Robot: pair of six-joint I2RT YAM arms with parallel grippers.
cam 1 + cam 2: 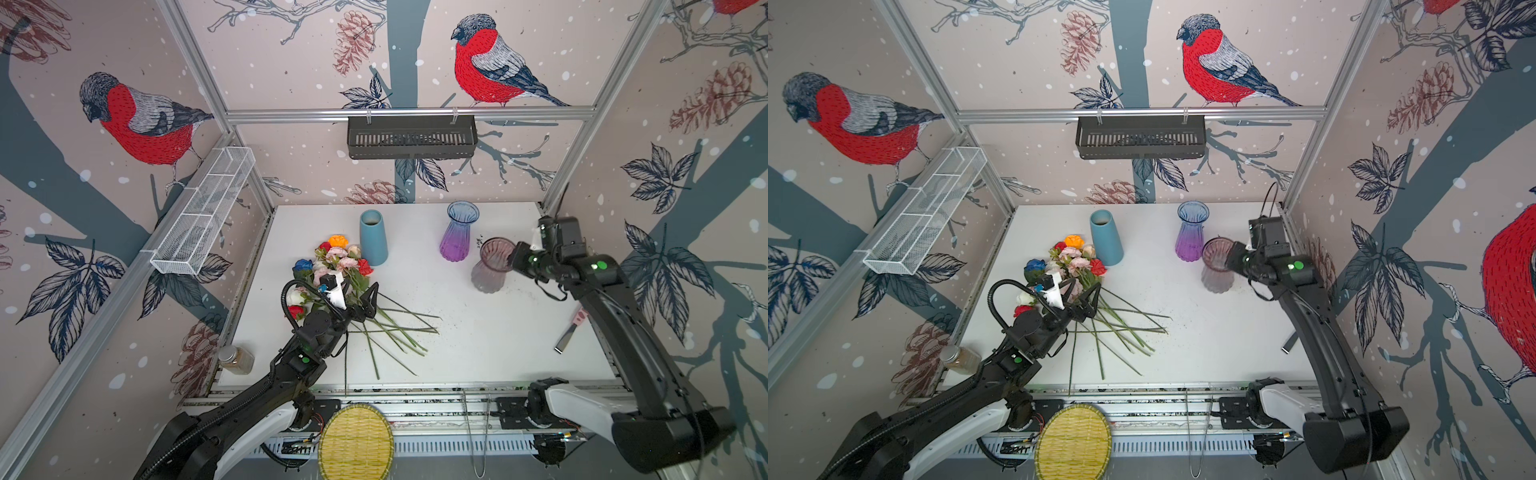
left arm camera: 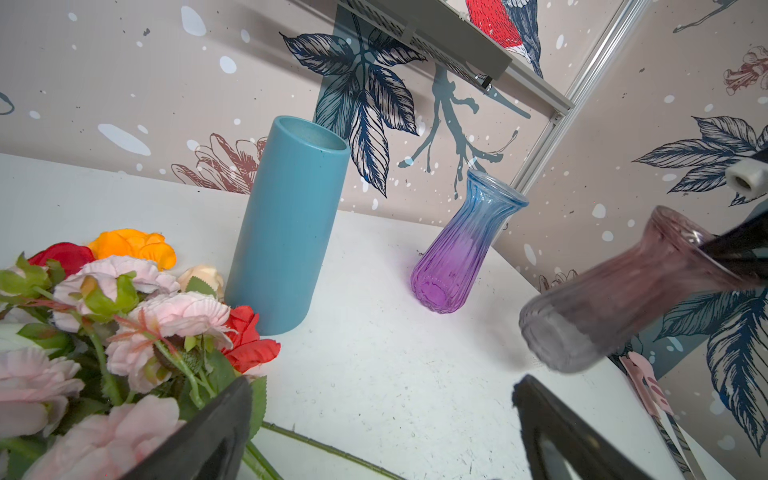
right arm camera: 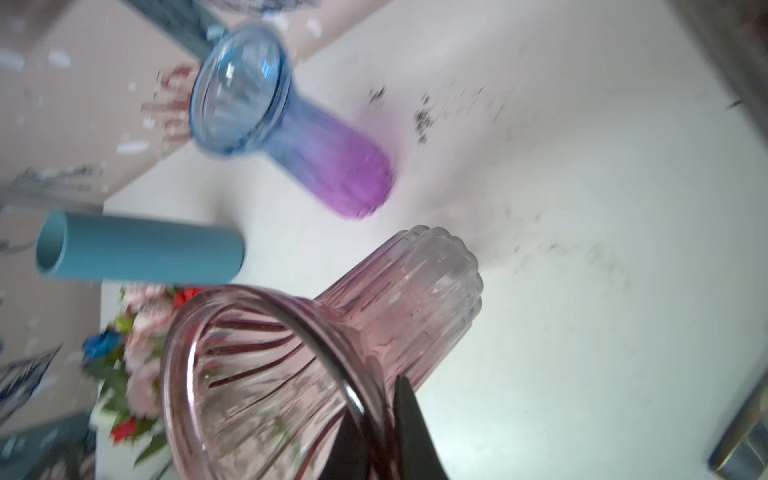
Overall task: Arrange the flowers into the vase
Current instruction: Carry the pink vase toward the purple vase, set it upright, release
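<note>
We hold our left gripper spread wide and low; our right gripper pinches the pink vase rim.

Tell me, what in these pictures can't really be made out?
- Flowers: in both top views the left arm covers part of the bunch; blooms can't be counted.
- Pink-handled tool: partly behind the right arm in both top views; its kind is unclear.
- Jar: contents too small.
- Blue-purple vase: smeared by motion blur in the right wrist view.
- Pink vase: blurred in the left wrist view.
</note>
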